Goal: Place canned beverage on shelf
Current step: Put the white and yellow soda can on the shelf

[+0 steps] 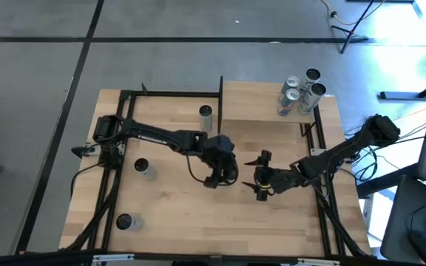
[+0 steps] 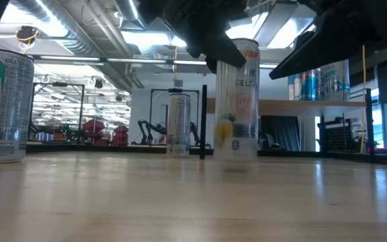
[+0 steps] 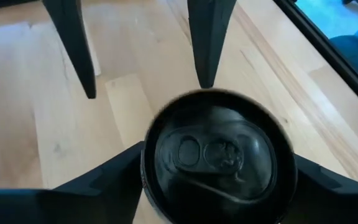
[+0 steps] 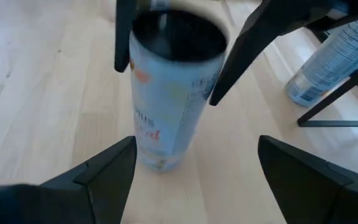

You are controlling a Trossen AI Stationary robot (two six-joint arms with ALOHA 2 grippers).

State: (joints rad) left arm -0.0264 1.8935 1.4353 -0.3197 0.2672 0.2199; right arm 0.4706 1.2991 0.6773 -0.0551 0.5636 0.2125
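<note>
Step in hand: hand-over at mid-table, judging by two grippers meeting on one can.
Can: tall white Celsius can (image 4: 166, 93), upright on the table (image 1: 168, 214) near its centre, not yet on the shelf.
Left gripper (image 1: 220, 171): straddles the can's top from above; clamped or slack, cannot tell.
Right gripper (image 1: 257, 177): just at 3 o'clock of the can, spread wide, aimed at the can's side, apart from it.
Shelf (image 1: 250, 100): raised light-wood board at 1 o'clock of the table, with four cans (image 1: 302, 92) bunched at its right end and bare board to their left.
Spare cans (image 1: 143, 167): three more on the table, at 12, 9 and 7 o'clock.
Next move, as a judgement: needs the right gripper round the can's body and a firm close, the left gripper clear of the top, then a lift above the board's edge and an upright set-down on bare wood, away from the bunched cans.
</note>
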